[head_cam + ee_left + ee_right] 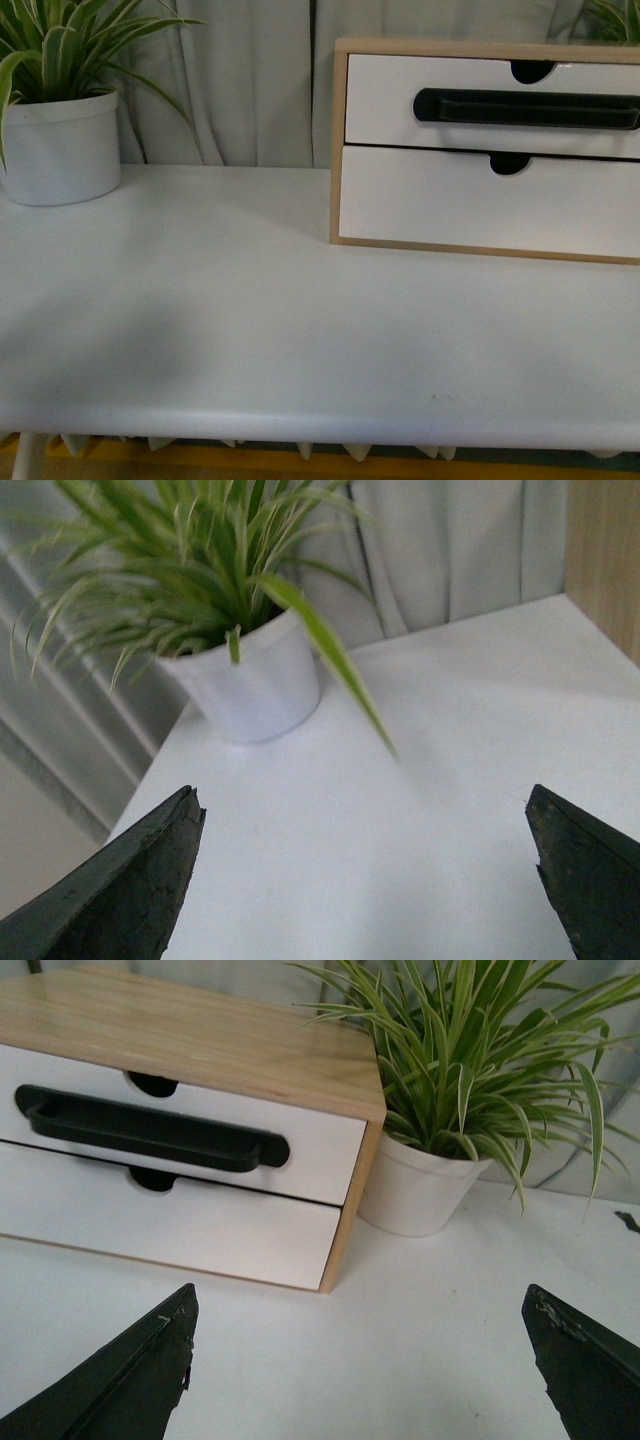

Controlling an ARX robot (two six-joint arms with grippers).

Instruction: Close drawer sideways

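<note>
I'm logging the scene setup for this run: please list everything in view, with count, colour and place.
table: one, white, foreground.
drawer unit: one, light wood frame, on the table's right.
drawer: one, white with black bar handle, upper slot.
lower drawer front: one, white, no handle, beneath it.
left potted plant: one, green leaves, white pot, table's left.
right potted plant: one, same colours, beside the unit's right end.
curtain: one, pale grey, behind the table.
left gripper: one, black, open, above the table.
right gripper: one, black, open, facing the unit.
</note>
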